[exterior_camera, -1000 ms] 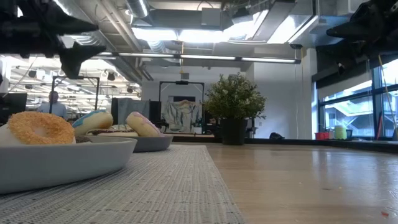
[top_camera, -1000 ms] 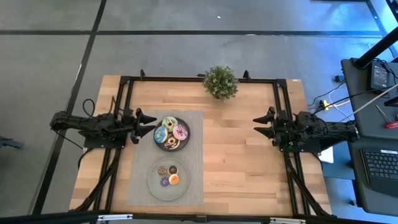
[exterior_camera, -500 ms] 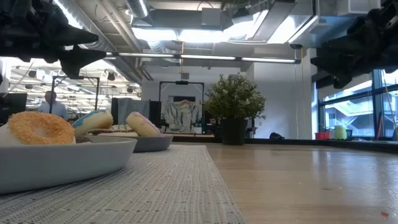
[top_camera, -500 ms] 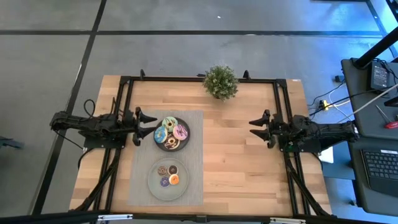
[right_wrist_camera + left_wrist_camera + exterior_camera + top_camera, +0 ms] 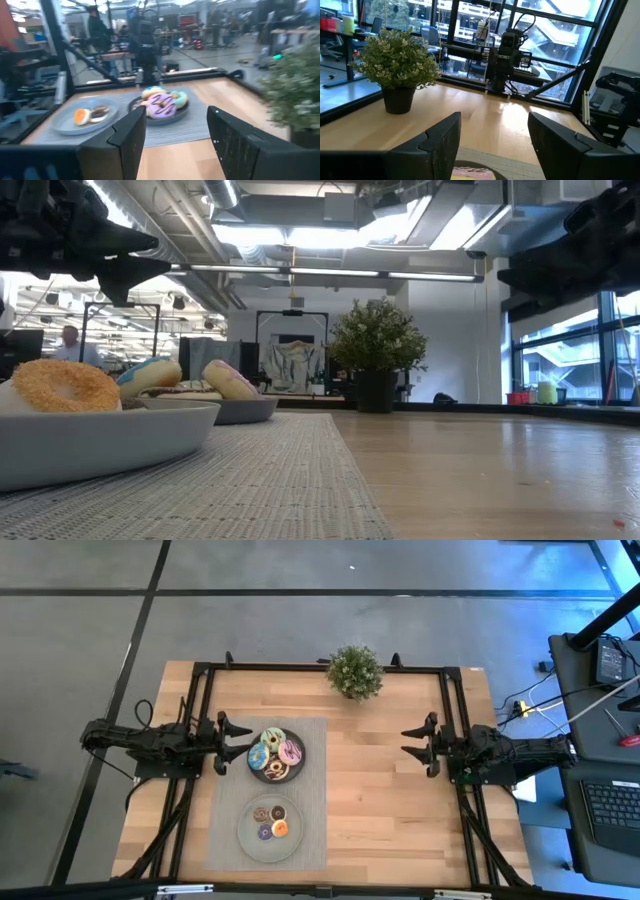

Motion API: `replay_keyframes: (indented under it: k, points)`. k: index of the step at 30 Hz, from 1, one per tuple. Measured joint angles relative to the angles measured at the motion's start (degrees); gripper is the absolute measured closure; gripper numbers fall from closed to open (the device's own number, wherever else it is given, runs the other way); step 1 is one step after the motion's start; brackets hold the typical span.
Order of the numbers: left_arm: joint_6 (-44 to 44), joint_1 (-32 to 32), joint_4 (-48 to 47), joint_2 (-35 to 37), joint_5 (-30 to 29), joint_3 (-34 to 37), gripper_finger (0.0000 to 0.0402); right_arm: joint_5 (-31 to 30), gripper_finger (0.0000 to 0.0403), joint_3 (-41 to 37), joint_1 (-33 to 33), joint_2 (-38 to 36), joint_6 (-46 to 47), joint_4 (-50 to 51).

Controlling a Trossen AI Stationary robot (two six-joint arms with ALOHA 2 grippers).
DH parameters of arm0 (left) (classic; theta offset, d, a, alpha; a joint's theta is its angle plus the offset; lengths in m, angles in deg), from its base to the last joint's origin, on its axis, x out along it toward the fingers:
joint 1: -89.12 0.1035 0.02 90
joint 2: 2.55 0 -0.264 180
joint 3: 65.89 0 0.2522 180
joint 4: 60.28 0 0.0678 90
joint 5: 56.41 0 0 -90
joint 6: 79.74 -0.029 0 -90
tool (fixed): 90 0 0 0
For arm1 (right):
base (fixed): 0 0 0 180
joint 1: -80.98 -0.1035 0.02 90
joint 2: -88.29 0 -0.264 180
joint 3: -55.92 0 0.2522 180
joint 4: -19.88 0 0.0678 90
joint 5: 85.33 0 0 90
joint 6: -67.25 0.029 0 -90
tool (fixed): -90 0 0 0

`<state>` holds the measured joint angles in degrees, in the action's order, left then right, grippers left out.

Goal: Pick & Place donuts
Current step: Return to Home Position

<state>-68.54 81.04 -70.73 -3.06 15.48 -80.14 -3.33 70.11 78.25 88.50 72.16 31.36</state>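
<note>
Several larger donuts, green (image 5: 272, 737), blue (image 5: 258, 755), pink-striped (image 5: 291, 751) and chocolate-white (image 5: 277, 771), lie on a dark grey plate (image 5: 297, 767). Mini donuts, among them purple (image 5: 265, 832) and orange (image 5: 280, 829), lie on a lighter plate (image 5: 247, 840) nearer the front. My left gripper (image 5: 235, 743) hovers open and level just left of the dark plate, with the blue donut nearest its fingers. My right gripper (image 5: 408, 743) hovers open at the table's right side, facing both plates (image 5: 160, 114) from a distance.
Both plates stand on a grey woven mat (image 5: 312, 800) on the wooden table. A small potted plant (image 5: 354, 671) stands at the far edge's middle. Black frame rails (image 5: 452, 700) run along the table's sides. Bare wood (image 5: 380, 790) lies between mat and right arm.
My right gripper has sunk a little, rolled about its own axis and levelled out, staying open at the table's right side. My left gripper has rolled slightly in place. The donuts and plates have not moved.
</note>
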Motion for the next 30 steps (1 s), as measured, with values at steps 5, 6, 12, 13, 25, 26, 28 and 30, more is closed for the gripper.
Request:
replay_keyframes:
  k: [5,6,12,13,25,26,28,30]
  points:
    - [0.0,0.0,0.0,0.0,0.0,0.0,0.0177,-4.2,0.0192,0.0,0.0,0.0,-3.7,-0.7]
    - [0.0,0.0,0.0,0.0,0.0,0.0,0.0177,-4.3,0.0192,0.0,0.0,0.0,-4.4,-0.7]
    - [0.0,0.0,0.0,0.0,0.0,0.0,0.0178,-4.4,0.0192,0.0,0.0,0.0,-5.2,-0.7]
    - [0.0,0.0,0.0,0.0,0.0,0.0,0.0178,-4.4,0.0192,0.0,0.0,0.0,-5.3,-0.7]
    - [0.0,0.0,0.0,0.0,0.0,0.0,0.0174,-4.4,0.0192,0.1,0.0,0.0,-5.2,-0.7]
    - [0.0,0.0,0.0,0.0,0.0,0.0,0.0175,-4.4,0.0192,0.1,0.0,0.0,-5.2,-0.7]
    - [0.0,0.0,0.0,0.0,0.0,0.0,0.0176,-4.4,0.0192,0.1,0.0,0.0,-5.2,-0.7]
    - [0.0,0.0,0.0,0.0,0.0,0.0,0.0175,-4.4,0.0192,0.1,0.0,0.0,-5.2,-0.7]
